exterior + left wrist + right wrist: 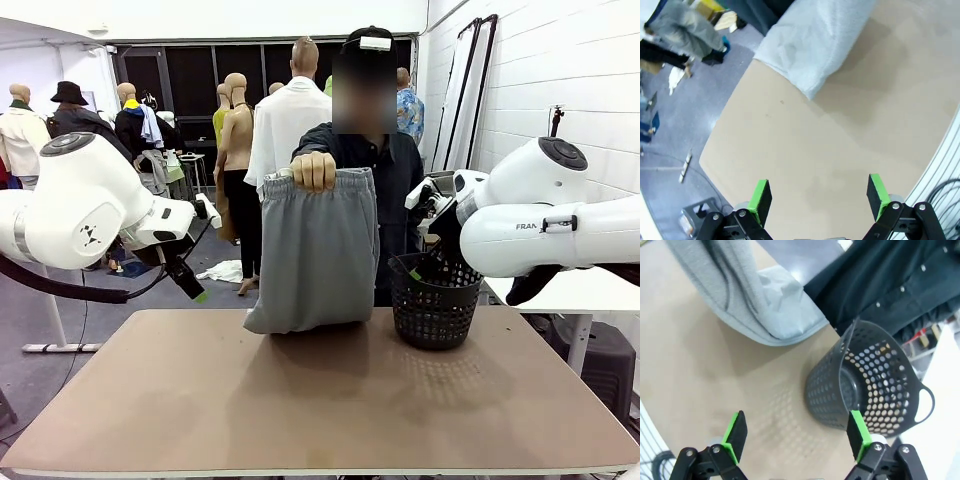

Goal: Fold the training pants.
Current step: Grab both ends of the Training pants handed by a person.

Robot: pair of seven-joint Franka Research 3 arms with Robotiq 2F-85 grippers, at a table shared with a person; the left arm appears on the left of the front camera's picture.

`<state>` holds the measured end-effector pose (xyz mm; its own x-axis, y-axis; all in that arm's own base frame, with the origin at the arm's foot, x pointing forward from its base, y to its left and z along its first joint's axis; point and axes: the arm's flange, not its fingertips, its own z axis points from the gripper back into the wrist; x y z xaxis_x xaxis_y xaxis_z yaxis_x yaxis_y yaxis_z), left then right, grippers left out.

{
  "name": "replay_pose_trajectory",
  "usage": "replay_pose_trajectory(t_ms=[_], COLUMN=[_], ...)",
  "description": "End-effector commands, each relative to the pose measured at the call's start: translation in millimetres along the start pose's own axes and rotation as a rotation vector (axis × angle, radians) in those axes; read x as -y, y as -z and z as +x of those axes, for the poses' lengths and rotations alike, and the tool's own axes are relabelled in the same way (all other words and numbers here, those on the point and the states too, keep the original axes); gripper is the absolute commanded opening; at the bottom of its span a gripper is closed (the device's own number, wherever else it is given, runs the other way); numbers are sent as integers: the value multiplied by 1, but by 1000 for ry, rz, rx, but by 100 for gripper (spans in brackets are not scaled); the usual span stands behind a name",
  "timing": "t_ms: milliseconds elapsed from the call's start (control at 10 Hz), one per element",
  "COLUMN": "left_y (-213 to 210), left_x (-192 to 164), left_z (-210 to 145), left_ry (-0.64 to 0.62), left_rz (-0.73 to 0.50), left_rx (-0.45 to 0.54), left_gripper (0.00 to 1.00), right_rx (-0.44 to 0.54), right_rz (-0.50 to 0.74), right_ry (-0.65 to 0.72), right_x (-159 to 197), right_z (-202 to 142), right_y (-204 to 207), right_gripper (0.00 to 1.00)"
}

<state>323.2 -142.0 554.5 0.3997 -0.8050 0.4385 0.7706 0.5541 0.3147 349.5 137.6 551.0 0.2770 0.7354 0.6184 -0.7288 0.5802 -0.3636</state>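
Observation:
The person at the far side holds the light grey training pants [317,250] up by the waistband with one hand [313,171]; their lower end hangs just above the brown table [300,400]. The pants' hanging end shows in the left wrist view [815,40] and in the right wrist view [745,295]. My left gripper [818,196] hovers open above bare tabletop, well short of the cloth; in the front view it hangs at the left [190,280]. My right gripper [797,432] is open above the table beside the basket, holding nothing.
A black mesh basket [434,300] stands on the table's far right, seen tilted in the right wrist view [865,385]. The right arm's body [540,225] hangs above it. The table's near half is bare; its left edge drops to the floor [670,120].

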Motion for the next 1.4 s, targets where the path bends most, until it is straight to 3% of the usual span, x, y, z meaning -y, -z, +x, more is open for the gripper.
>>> replay_pose_trajectory(t_ms=[0, 200, 300, 400, 800, 1000, 1300], left_y=[0, 2, -2, 5, 2, 19, 43], left_x=[-11, -17, -19, -4, -8, -25, -49], left_z=[2, 2, 3, 2, 3, 9, 8], left_ry=[154, 313, 333, 234, 267, 411, 495], left_rz=[-71, -199, -197, -120, -141, -158, -185], left_rx=[-11, -1, -45, -13, -26, -19, 24], left_gripper=[100, 100, 100, 100, 100, 100, 100], right_rx=[39, 32, -2, 31, 30, 74, 121], right_rz=[58, 89, 25, 67, 62, 123, 230], right_ry=[-121, -223, -205, -168, -185, -295, -438], right_x=[12, 12, 11, 2, 4, 19, 33], right_z=[-1, 0, -1, -2, -1, 6, 12], right_y=[7, 8, 3, 6, 4, 27, 63], right_gripper=[100, 100, 100, 100, 100, 100, 100])
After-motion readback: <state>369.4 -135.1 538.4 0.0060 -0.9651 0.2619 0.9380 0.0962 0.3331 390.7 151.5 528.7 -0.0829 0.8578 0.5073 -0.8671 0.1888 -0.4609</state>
